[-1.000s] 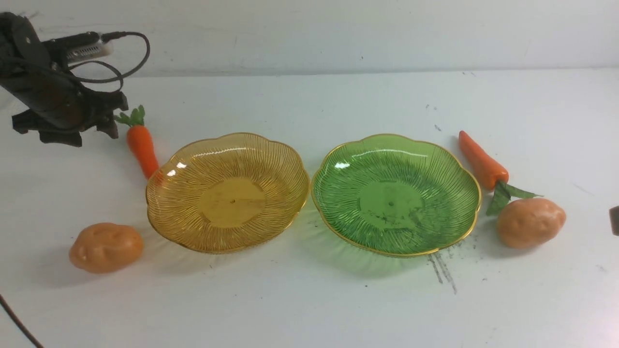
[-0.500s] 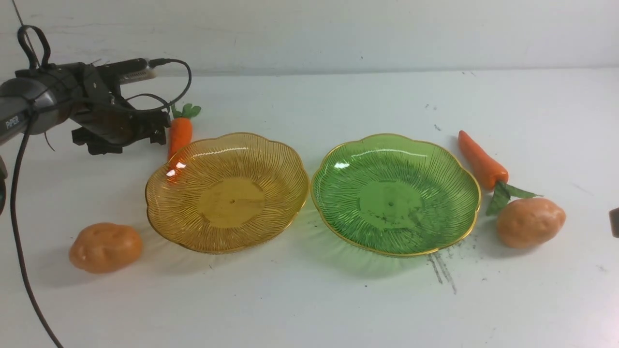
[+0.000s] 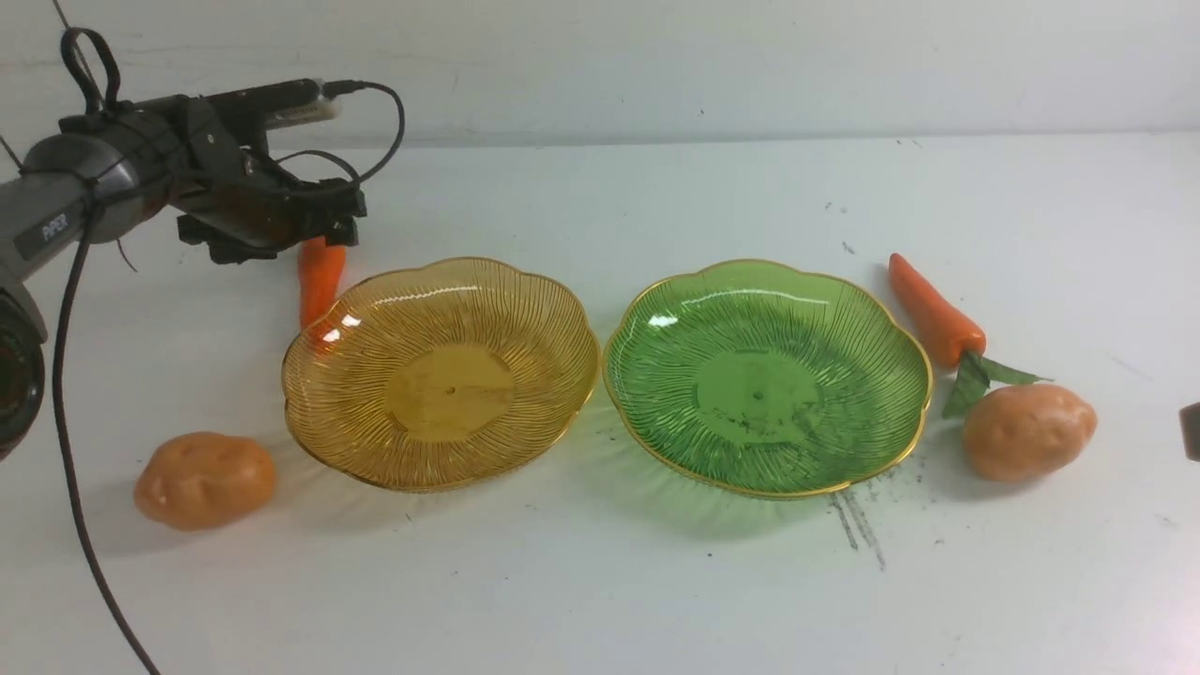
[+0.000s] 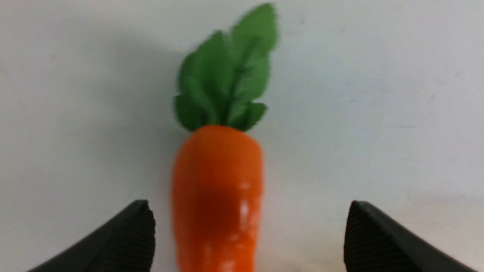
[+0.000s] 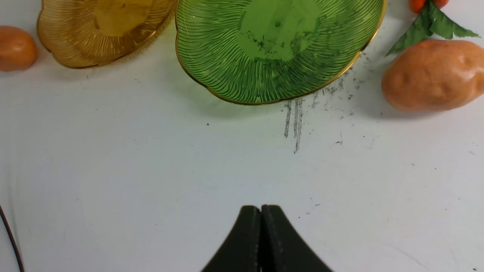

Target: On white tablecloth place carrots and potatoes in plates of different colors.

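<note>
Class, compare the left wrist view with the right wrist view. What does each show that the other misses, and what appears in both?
Only the left wrist view: the left carrot, leafy top and all, lying between the left arm's fingers, which stand wide apart without touching it.

Only the right wrist view: the amber plate, the green plate, the left potato, the right potato, the leaves of the right carrot, and the right arm's fingers pressed shut.

Both: the white tablecloth.

Pale grey-white wall (image 3: 712, 56), faint scuffs and specks, possibly dirt, soft even light
</note>
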